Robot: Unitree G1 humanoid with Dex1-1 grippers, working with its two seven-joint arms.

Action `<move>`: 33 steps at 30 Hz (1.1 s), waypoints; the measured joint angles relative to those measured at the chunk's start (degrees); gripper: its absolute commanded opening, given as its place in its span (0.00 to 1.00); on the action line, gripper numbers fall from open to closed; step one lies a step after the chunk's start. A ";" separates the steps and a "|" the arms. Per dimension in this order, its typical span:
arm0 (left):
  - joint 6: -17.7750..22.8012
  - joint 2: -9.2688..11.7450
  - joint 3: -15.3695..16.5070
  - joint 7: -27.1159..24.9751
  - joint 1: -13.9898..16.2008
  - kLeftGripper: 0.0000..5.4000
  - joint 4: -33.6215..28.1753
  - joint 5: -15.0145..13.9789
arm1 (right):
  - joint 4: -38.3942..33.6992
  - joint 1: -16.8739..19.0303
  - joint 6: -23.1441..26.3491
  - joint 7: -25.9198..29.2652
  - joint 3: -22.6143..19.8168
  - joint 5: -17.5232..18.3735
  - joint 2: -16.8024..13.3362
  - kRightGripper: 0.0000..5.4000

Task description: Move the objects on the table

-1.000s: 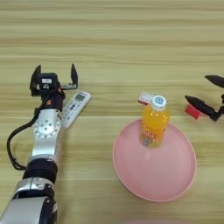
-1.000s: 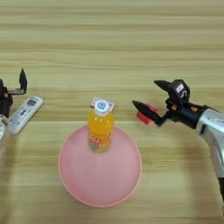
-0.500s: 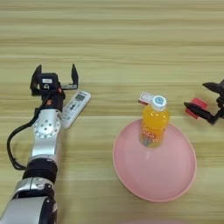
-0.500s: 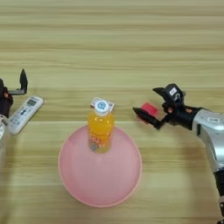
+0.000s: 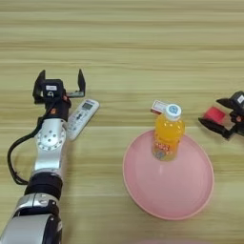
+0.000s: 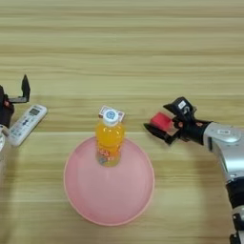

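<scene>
The right gripper (image 6: 164,125) is closing around the red cube (image 6: 161,121) between its fingers, still down at the table. The left gripper (image 5: 59,84) is spread wide and empty beside the remote control (image 5: 81,117).

Bottle (image 5: 167,136) stands on plate (image 5: 190,195), remote (image 5: 81,118) to its left.

I see the desk (image 5: 124,43) evenly and brightly lit from overhead, with a warm tone and no harsh glare on the wood. Shadows are soft and short: a faint one hugs the near rim of the pink plate (image 5: 143,200), another lies under the left arm (image 5: 47,143). The orange bottle (image 5: 167,136) glows slightly. Everything looks a little soft, edges mildly blurred, plank lines staying straight out to the sides
</scene>
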 measured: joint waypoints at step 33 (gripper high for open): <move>1.46 0.08 1.08 -1.24 1.72 1.00 -4.20 -0.16 | 4.66 -2.52 -0.14 -0.01 0.47 -2.10 0.88 0.43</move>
